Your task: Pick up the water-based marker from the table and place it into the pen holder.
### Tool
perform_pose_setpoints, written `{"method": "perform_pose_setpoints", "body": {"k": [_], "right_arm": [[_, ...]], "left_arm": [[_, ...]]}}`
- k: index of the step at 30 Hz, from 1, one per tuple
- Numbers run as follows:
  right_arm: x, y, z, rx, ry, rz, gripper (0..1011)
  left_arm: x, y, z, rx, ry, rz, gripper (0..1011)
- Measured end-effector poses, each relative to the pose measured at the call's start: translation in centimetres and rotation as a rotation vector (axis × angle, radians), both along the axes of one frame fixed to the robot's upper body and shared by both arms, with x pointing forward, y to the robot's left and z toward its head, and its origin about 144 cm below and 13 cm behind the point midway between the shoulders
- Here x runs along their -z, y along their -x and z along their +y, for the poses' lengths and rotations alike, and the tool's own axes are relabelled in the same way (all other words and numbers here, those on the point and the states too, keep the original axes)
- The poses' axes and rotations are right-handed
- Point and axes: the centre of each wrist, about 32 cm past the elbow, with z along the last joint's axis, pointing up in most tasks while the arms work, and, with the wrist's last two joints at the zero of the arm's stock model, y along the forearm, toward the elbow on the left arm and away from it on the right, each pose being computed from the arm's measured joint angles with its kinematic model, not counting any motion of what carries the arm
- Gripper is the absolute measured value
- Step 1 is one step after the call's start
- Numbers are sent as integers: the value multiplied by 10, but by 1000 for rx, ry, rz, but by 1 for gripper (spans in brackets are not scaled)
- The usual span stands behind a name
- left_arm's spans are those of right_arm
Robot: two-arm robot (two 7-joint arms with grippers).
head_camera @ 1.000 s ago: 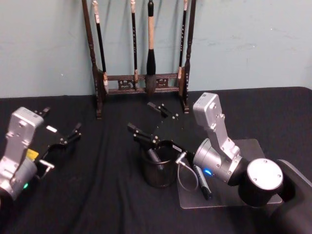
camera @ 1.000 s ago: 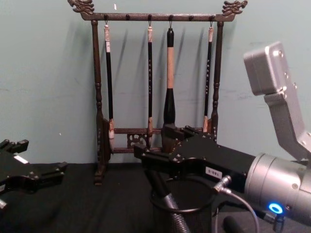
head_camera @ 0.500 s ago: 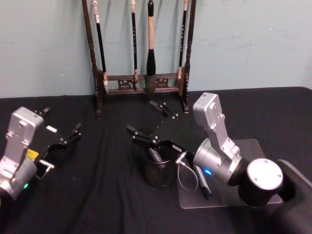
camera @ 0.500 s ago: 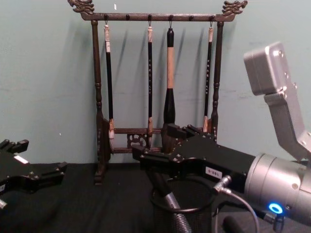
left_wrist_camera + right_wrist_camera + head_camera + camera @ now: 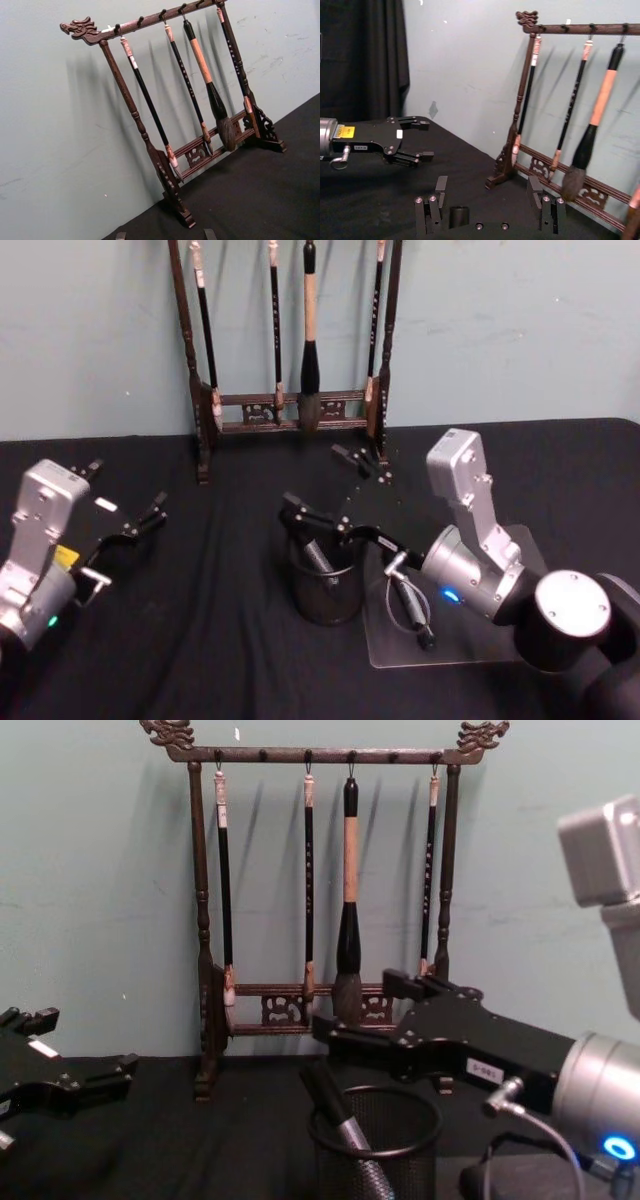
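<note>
Marker [image 5: 318, 558] stands tilted inside the pen holder [image 5: 325, 605] at mid-bench [image 5: 200, 640]. Right pincer [image 5: 315, 478] released, empty, hovering just above the holder's far rim. Left pincer [image 5: 128, 487] released, well apart at left.

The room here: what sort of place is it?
Likely a robot test bench staged as a writing desk: a black-draped table, a wooden brush rack against a bare wall, and a mesh pen holder by the open right gripper, the left gripper parked apart.
</note>
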Motion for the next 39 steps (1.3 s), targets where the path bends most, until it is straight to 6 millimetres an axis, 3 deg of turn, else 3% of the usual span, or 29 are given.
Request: {"method": "perform_pose_setpoints", "body": {"k": [23, 39], "right_arm": [[-8, 45, -28, 230, 11, 18, 1002], [-10, 64, -29, 317, 36, 73, 1002]], "left_arm": [[0, 0, 0, 0, 0, 0, 1009], [0, 0, 0, 0, 0, 0, 1009]]}}
